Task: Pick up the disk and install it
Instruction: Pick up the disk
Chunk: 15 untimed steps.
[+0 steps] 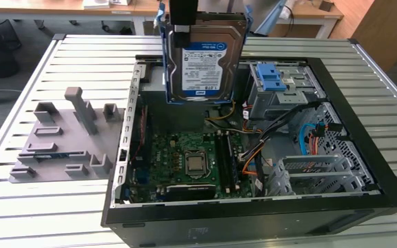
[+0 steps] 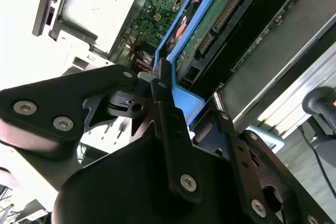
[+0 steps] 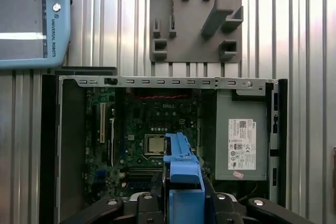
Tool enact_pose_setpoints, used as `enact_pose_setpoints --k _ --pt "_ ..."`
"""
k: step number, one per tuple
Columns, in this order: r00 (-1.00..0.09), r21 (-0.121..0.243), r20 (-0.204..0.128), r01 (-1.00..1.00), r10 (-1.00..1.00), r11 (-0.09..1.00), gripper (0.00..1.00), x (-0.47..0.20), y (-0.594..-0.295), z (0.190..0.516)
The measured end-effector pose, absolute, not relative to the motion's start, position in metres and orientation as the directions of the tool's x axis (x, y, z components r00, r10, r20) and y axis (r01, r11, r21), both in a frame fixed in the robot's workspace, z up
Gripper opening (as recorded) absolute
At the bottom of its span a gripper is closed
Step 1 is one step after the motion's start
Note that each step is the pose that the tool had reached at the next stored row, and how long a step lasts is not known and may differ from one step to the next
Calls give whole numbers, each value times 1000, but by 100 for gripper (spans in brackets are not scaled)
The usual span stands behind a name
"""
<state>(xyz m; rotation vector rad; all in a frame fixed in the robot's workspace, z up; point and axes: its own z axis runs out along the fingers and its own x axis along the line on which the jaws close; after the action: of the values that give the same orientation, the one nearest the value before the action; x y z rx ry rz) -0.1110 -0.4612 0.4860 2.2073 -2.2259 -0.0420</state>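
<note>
The disk, a silver-grey drive with a white-and-blue label in a blue bracket, hangs upright above the rear of the open computer case. My gripper is shut on the top edge of its blue bracket. In the second wrist view the black fingers clamp the bracket, and the disk's green underside runs away from them. In the first wrist view the bracket of the disk sticks out from my gripper over the motherboard. The grey drive cage with a blue-latched tray lies toward the exterior view's right of the disk.
The motherboard, orange and black cables and a power supply lie inside the case. A grey fixture board with upright blocks sits on the slatted table at the exterior view's left. A teach pendant rests at the first wrist view's top left.
</note>
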Motion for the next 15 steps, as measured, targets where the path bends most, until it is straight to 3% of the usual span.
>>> enact_pose_setpoints --k 15 --pt "-9 24 -14 -1000 -1000 8 36 -78 -461 486"
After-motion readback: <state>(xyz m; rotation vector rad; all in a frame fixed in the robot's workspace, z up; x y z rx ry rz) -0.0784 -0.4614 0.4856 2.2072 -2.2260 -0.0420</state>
